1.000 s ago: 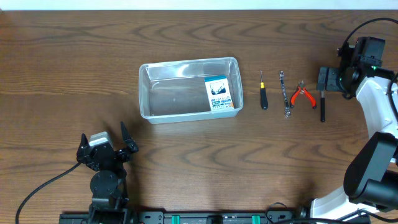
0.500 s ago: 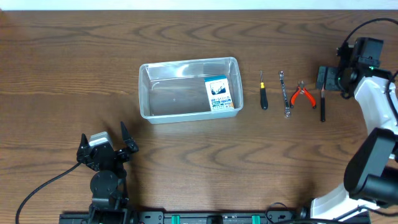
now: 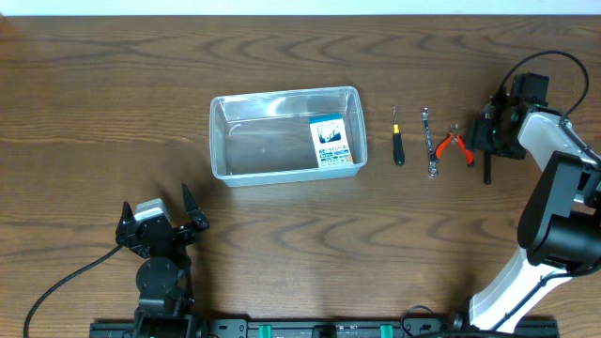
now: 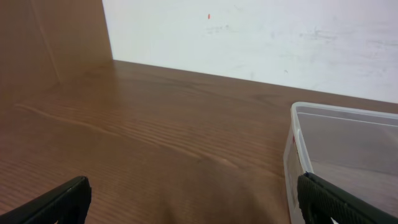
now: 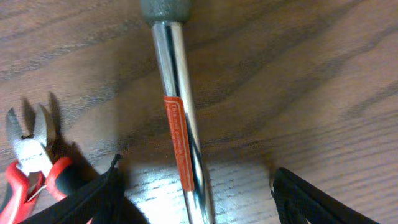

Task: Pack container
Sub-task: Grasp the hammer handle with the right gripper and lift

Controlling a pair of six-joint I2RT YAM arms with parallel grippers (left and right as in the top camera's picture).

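Observation:
The clear rectangular container stands mid-table and holds a small blue-and-white box at its right end. Its corner also shows in the left wrist view. To its right lie a small black-handled driver, a wrench, red pliers and a long black-handled hammer. My right gripper is open low over that hammer, its fingers on either side of the chrome shaft, with the pliers at the left. My left gripper is open and empty, near the front left.
The table's far edge meets a white wall in the left wrist view. The tools lie close together in a row, the pliers just left of the hammer. Cables trail from both arm bases at the front edge.
My right gripper has moved left and down from the table's right edge to sit over the long hammer. The left arm has not moved, but the pliers have shifted slightly left.

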